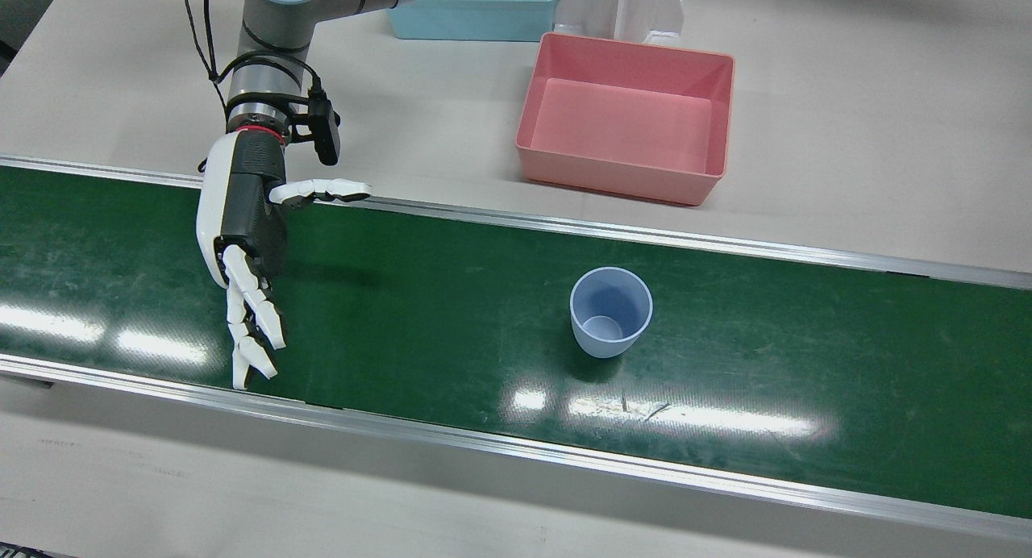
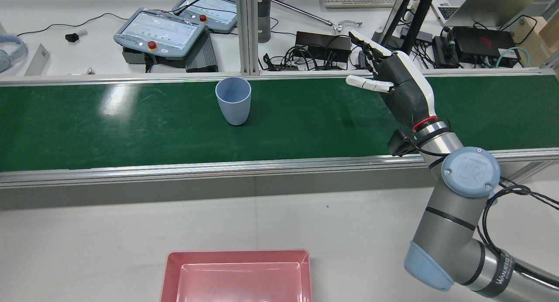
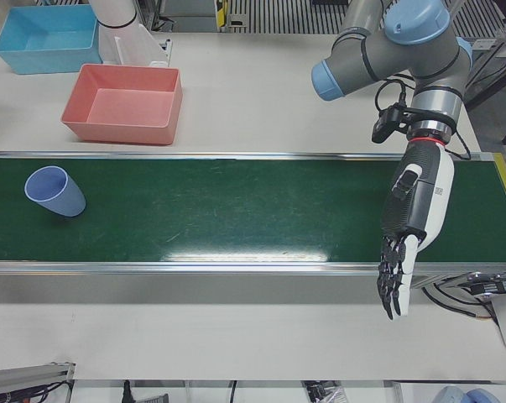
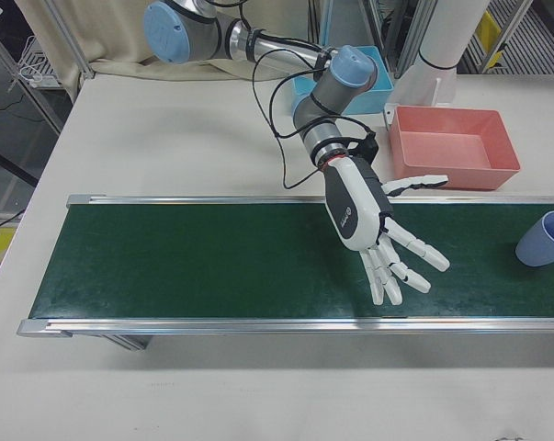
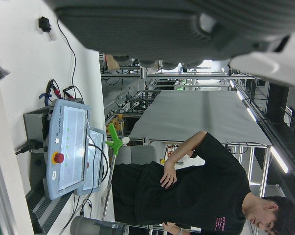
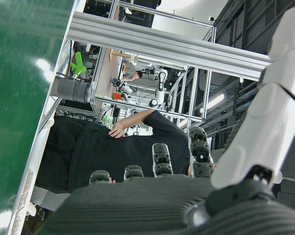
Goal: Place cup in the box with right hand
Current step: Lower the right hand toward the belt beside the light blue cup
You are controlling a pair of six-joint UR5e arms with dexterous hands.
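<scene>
Approaching the upright cup [image 1: 610, 311] on the green belt [image 1: 451, 300] with right hand [image 1: 243, 243] empty and fingers spread, well apart from it, pending sideways travel, grasp, then transfer into pink box [image 1: 627, 116] on tabletop.

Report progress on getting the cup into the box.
Nothing is done yet. The cup stands upright on the belt, untouched, and the pink box is empty. The right hand hangs open over the belt, well apart from the cup. Reaching, grasping, carrying and placing all remain.
</scene>
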